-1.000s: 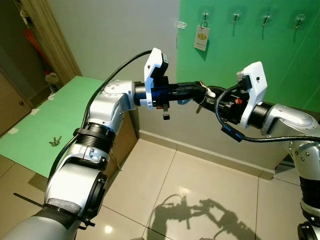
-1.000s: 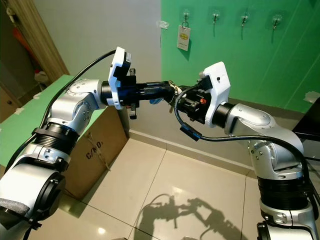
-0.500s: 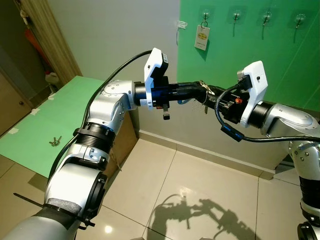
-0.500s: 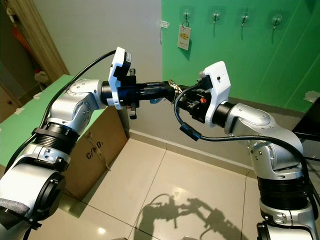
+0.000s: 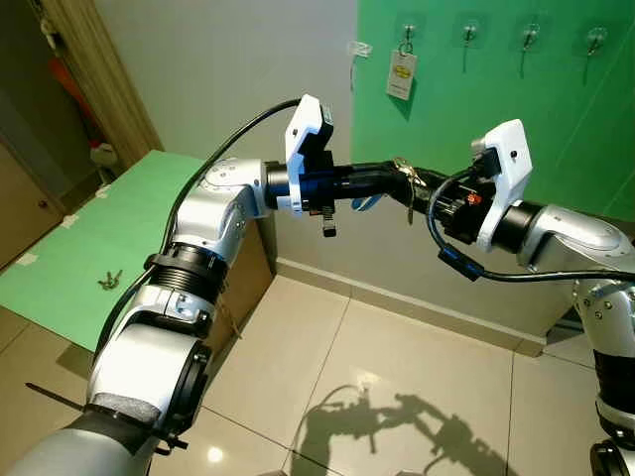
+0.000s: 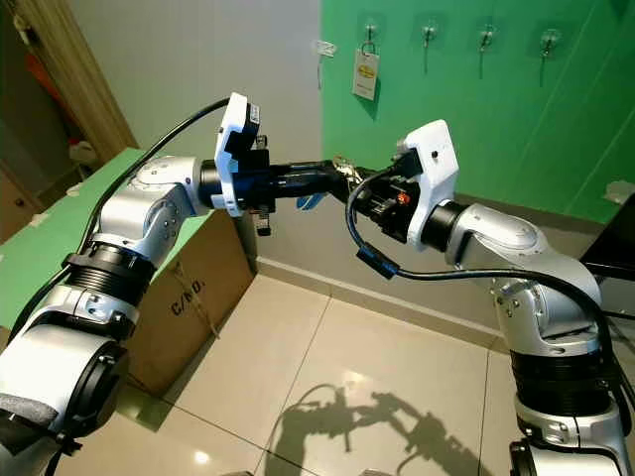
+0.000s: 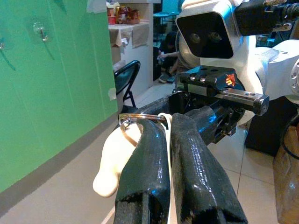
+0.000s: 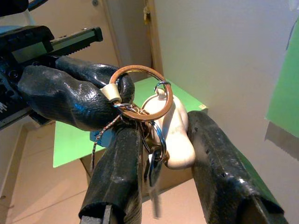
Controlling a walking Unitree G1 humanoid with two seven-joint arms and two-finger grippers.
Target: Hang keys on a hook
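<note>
Two pincers meet in mid-air in front of me, above the tiled floor (image 5: 397,357). My left gripper (image 7: 164,122) has its two black fingers (image 7: 145,172) pressed together on the pale strap attached to the copper ring of the keys (image 8: 152,140). My right gripper (image 8: 161,154) faces it, fingers (image 8: 219,172) spread apart on either side of the bunch; one finger sits against the ring and the other stands just beside the cream-coloured fob (image 8: 175,135). The keys hang below the ring between those open fingers, with a thin cord trailing down.

Beyond the grippers rises a green wall panel (image 6: 496,119) with a row of four clear hooks (image 6: 428,33) along its top. The leftmost hook (image 6: 368,28) carries a white tag (image 6: 365,75).

To my left stands a table with a green top (image 5: 109,248). Another small set of keys (image 5: 109,281) lies near its front edge. A cardboard box (image 6: 198,288) sits below that table's right edge.
</note>
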